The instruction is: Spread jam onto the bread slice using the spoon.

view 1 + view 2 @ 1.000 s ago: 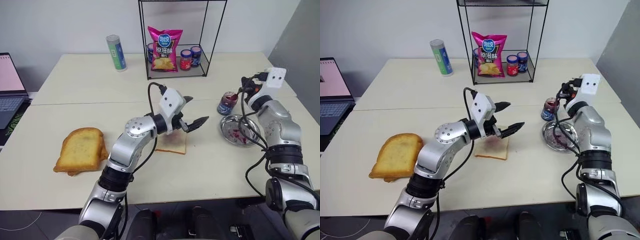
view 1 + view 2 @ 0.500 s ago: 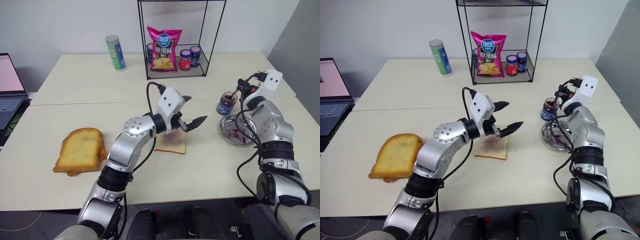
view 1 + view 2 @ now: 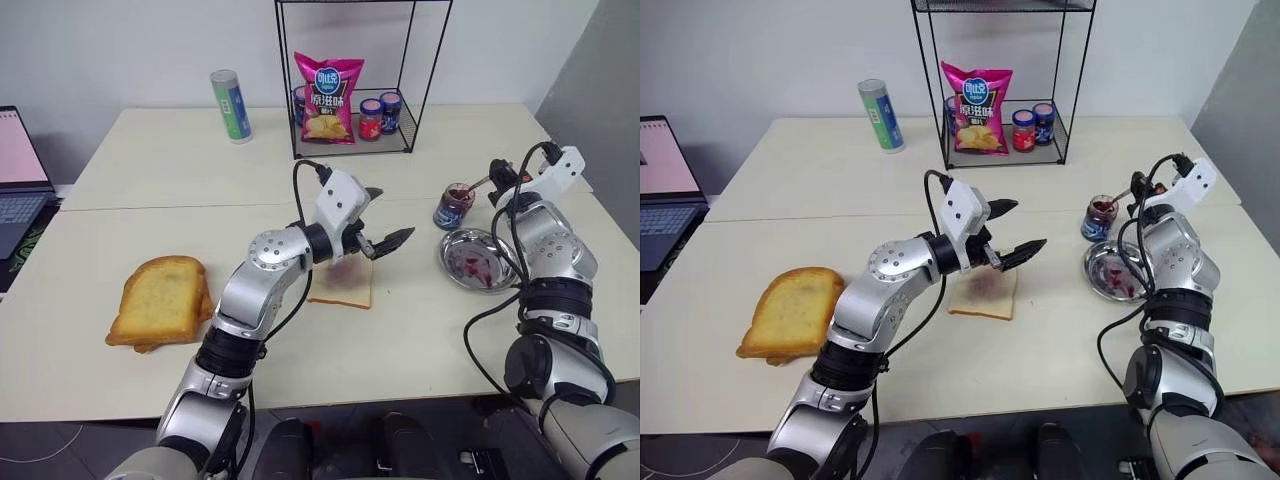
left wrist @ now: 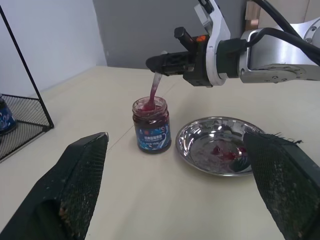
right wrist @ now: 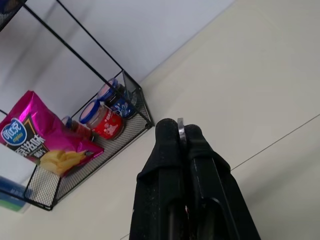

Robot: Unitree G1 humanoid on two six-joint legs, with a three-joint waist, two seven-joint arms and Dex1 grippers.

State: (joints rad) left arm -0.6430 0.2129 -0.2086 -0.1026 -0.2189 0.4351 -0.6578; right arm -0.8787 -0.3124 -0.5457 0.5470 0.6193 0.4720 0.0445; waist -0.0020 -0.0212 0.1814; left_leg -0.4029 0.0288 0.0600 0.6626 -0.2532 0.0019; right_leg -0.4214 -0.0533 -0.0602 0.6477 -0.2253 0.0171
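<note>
A: Spoon (image 4: 154, 88) first. Where is it?

B: Pinched between the clenched fingers of the right gripper (image 4: 159, 62), handle up in the grip, bowl down inside the open jam jar (image 4: 151, 124). Its long axis runs steeply from the fingers into the jar mouth, leaning a little. Jam (image 4: 148, 106) shows dark red at the jar's top.

A: And the right arm's pose?

B: Reached out level over the far right of the table (image 3: 420, 330), the gripper (image 3: 497, 180) pointing toward the jar (image 3: 455, 204) from its right side. A second ago the wrist was already by the jar; it has turned clearly since, and the white wrist block lies tilted outward.

A: The dish?

B: Just beside the jar, nearer the robot, with red smears on its bottom.

A: Bread?

B: The bread slice (image 3: 987, 293) lies flat mid-table, a purple smear on its face, partly under the left gripper (image 3: 1010, 232). That gripper hovers above it with jaws spread wide, holding nothing, pointing toward the jar. It has not shifted since the earlier frames.

A: Farther out?

B: Toasted slices (image 3: 162, 299) at the left, a wire rack (image 3: 355, 75) at the back with a pink chip bag (image 3: 328, 98) and small jars (image 3: 381, 115), a can (image 3: 231, 105) left of it, a laptop (image 3: 20, 182) at the left edge.
</note>
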